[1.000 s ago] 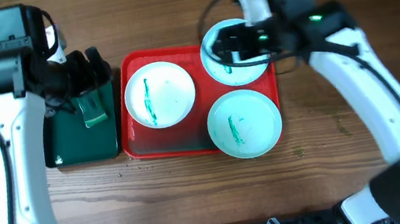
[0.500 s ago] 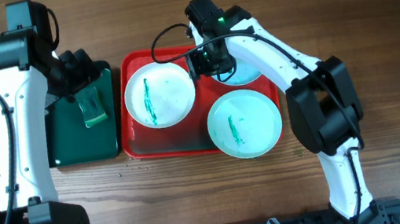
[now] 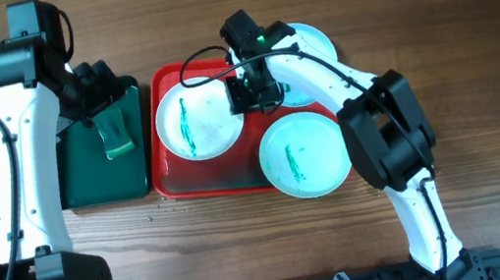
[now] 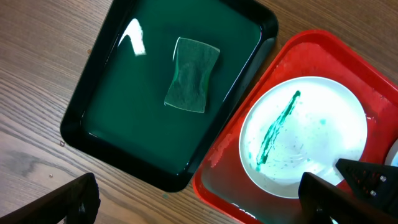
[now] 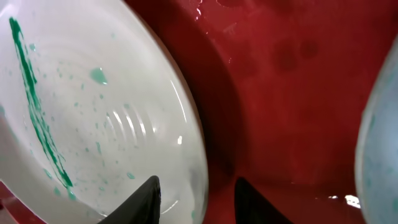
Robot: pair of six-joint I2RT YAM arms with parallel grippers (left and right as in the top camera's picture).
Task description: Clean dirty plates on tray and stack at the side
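The table (image 3: 469, 8) carries everything, and it is where a dropped plate would end up. On it the red tray (image 3: 208, 178) lies in the middle, with the dark green tray (image 3: 97, 178) just beside its left side. The red floor glistens in my right wrist view, so I judge it wet. That is my main worry: anything lifted off it may be slick.

All three plates are on the red tray. The white plate (image 3: 199, 118) lies flat at the left end, a green streak across it. The near aqua plate (image 3: 305, 155) sits across the tray's front right rim, partly over the table. The far aqua plate (image 3: 313, 41) overhangs the back right corner, half hidden under my right arm (image 3: 338, 67). Both look perched, so a bump from the arm, or from the white plate swinging up, could slide one onto the wood.

The sponge (image 4: 193, 74) lies in the green tray, with the left jaws spread wide and empty above it.

The right jaws are parted and hold nothing. One finger (image 5: 144, 199) is over the white plate's inside, the other over the red floor, with the rim between them. If I close here, the bite lands on a thin, shallow, probably wet edge. It could squirt out, or the plate could tip and scrape the near aqua plate just beside it.
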